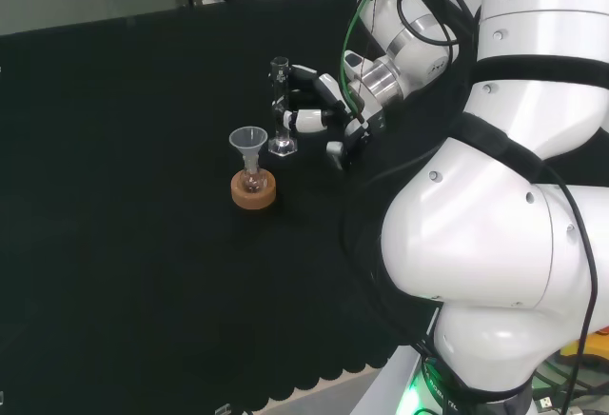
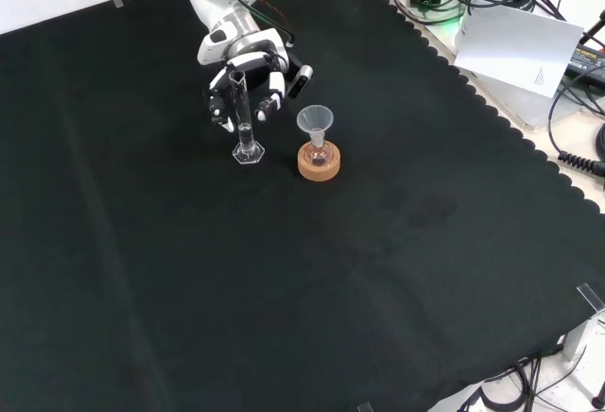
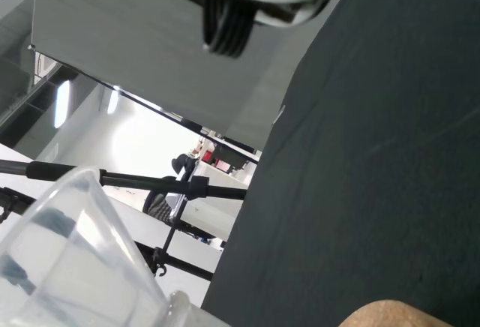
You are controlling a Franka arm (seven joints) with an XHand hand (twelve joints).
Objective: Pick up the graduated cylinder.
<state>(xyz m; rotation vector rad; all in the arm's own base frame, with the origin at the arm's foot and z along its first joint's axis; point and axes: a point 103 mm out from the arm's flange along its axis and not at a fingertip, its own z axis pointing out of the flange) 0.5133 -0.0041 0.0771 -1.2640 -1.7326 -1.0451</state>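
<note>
The hand [image 1: 328, 115] is seen in the head view just to the right of the graduated cylinder [image 1: 280, 108], fingers half-curled toward the tube, which stands between them but is not yet gripped; whether a fingertip touches the glass cannot be told. The cylinder stands upright on the black cloth [image 1: 114, 244], with a funnel [image 1: 249, 141] set in a flask on a cork ring [image 1: 254, 190] near it, toward the camera and slightly left. A tall, narrow tube would probably be tipped if it were pushed by one finger before the thumb closed.

In the front view the hand [image 2: 250, 72] is placed directly behind the cylinder [image 2: 245, 119], fingers spread either side of it. The funnel [image 2: 316, 121] and cork ring [image 2: 319, 162] stand close on the right, so a toppled or swung cylinder could strike them.

In the wrist view the funnel's clear rim [image 3: 67, 259] is seen close; clipping it during closure is judged possible.
</note>
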